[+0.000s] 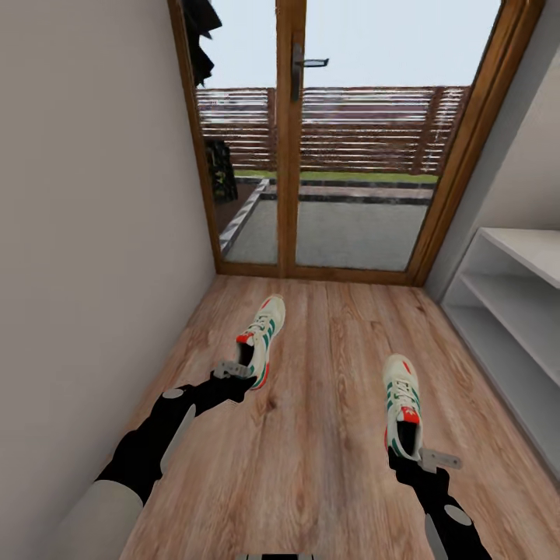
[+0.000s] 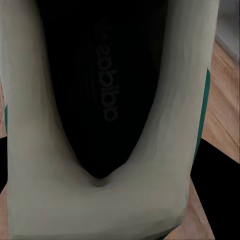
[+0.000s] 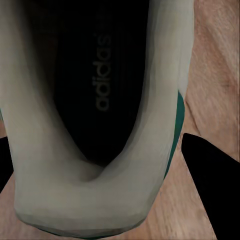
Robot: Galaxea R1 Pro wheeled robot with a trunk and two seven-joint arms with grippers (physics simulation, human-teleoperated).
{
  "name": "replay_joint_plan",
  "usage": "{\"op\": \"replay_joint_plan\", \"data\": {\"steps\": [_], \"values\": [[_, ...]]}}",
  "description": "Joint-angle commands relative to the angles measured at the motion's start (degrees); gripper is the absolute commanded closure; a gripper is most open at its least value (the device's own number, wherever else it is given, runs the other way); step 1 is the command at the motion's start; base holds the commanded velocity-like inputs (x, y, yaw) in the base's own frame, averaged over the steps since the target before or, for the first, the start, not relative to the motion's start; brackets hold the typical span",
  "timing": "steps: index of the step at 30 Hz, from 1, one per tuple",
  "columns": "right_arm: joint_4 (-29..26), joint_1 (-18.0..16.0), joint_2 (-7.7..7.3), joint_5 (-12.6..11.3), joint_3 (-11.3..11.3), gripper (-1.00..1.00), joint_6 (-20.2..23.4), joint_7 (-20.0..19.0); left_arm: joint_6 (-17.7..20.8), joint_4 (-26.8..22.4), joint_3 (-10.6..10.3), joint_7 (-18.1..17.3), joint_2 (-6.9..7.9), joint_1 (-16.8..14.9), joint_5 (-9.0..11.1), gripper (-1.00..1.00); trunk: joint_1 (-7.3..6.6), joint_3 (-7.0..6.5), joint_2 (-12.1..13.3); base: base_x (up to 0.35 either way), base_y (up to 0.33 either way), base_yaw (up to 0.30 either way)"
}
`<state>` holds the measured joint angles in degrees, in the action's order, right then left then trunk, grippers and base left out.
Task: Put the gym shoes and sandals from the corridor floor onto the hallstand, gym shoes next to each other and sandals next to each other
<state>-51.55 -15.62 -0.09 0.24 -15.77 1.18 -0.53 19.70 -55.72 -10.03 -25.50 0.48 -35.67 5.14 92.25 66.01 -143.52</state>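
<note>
Two white gym shoes with green stripes and red patches show over the corridor floor (image 1: pixel 327 467). At the heel of the left gym shoe (image 1: pixel 264 340) is my left gripper (image 1: pixel 236 372), shut on it. My right gripper (image 1: pixel 426 459) is shut on the heel of the right gym shoe (image 1: pixel 402 403). Both toes point toward the door. Up close, the left shoe's heel and dark inside (image 2: pixel 100 100) sit between my left gripper's dark fingers (image 2: pixel 217 195). The right shoe's heel (image 3: pixel 95 195) sits likewise between the right gripper's fingers (image 3: pixel 212 190). The pale hallstand (image 1: pixel 505 311) stands at the right. The sandals are out of view.
A wood-framed glass door (image 1: pixel 292 140) closes the corridor's far end. A plain wall (image 1: pixel 85 233) runs along the left, close to my left arm. Open plank floor lies between the two shoes and toward the hallstand's low shelves.
</note>
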Motion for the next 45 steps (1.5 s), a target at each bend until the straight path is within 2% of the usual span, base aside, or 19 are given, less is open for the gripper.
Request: {"op": "replay_joint_plan", "data": {"steps": [1,12,23,41,45], "values": [[-0.04,-0.02,0.01,0.03,-0.05,1.00,0.13,0.00,0.52,-0.08,-0.08,0.02,0.05,-0.01,0.74,1.00,-0.03,-0.26,0.00,0.000,0.000,-0.213],[0.04,-0.02,0.03,0.01,0.00,1.00,0.14,0.00,0.43,-0.07,0.01,0.03,0.19,-0.01,1.03,1.00,-0.06,-1.32,0.01,0.000,0.003,-0.213],[0.05,-0.02,0.02,-0.06,0.01,1.00,0.14,-0.07,0.51,-0.08,0.01,0.07,0.14,-0.01,1.09,1.00,-0.06,-1.67,0.01,0.000,0.171,-0.105],[0.05,-0.02,0.01,-0.06,-0.04,1.00,0.14,-0.09,0.52,-0.09,0.01,0.01,0.16,-0.01,1.10,1.00,-0.06,-2.70,0.01,0.000,0.003,-0.252],[0.05,-0.02,0.03,-0.06,-0.01,1.00,0.14,-0.07,0.52,-0.07,0.01,0.01,0.15,-0.01,1.10,1.00,-0.16,-3.84,0.07,0.000,0.000,-0.253]]}}
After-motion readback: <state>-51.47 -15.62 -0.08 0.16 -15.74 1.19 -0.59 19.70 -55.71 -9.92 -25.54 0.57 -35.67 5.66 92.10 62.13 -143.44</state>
